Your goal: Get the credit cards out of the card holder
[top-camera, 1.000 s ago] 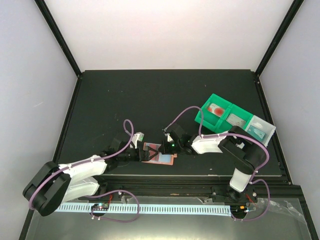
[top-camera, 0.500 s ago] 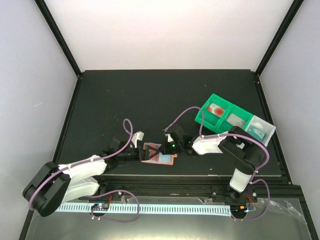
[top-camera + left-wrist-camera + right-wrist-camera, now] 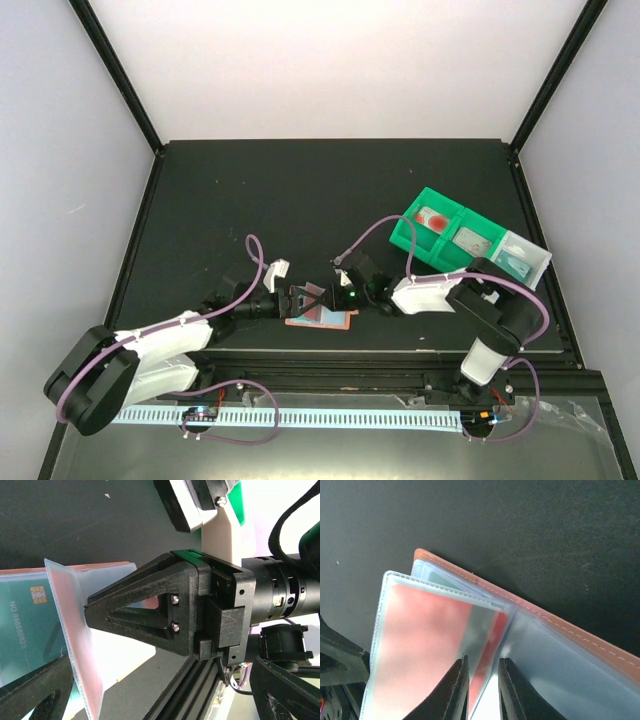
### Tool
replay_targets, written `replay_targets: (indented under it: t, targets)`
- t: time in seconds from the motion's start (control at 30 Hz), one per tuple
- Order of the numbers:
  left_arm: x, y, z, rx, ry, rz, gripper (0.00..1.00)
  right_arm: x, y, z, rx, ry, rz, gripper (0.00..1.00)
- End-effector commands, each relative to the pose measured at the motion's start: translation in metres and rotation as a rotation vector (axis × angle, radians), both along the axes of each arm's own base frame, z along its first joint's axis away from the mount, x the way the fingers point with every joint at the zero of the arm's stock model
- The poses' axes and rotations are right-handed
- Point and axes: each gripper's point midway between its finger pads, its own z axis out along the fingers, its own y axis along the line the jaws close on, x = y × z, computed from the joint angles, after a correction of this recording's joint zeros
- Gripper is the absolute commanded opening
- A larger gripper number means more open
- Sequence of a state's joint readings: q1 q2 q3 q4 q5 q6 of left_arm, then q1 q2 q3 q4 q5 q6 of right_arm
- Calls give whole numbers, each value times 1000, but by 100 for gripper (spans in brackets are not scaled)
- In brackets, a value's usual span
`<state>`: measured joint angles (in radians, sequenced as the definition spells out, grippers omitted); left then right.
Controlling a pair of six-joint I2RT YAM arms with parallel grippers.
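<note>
The brown two-panel card holder (image 3: 322,317) lies on the black table (image 3: 300,200), by its near edge. Green plastic bins (image 3: 432,228) stand farther right.

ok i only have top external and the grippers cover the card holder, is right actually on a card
Observer: Not a bare card. In the right wrist view the right gripper has its jaws slightly apart, with the edge of a clear sleeve between them.
Operator: anything in that sleeve
Observer: A red card shows through it.
Operator: any other card
Observer: Yes. The left wrist view shows a teal card with a chip, lying flat behind the raised sleeve in the card holder.
</note>
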<state>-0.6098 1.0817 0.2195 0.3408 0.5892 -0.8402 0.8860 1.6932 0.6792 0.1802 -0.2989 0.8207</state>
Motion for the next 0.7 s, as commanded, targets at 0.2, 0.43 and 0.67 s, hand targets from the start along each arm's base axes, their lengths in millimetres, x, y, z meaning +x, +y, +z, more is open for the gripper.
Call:
replay_targets:
  t: [0.2,0.43,0.67]
  targets:
    - [-1,-10,16,-66,-20,-37,98,6,-17,26,-15,-82,-69,26]
    - [-3,-17,19,-78,-20,-44,98,10,-33,41,-37,-137,-121,28]
    - [-8,-36,24,-108,-17,-91,98,12,-54,57,-67,-202,-171,29]
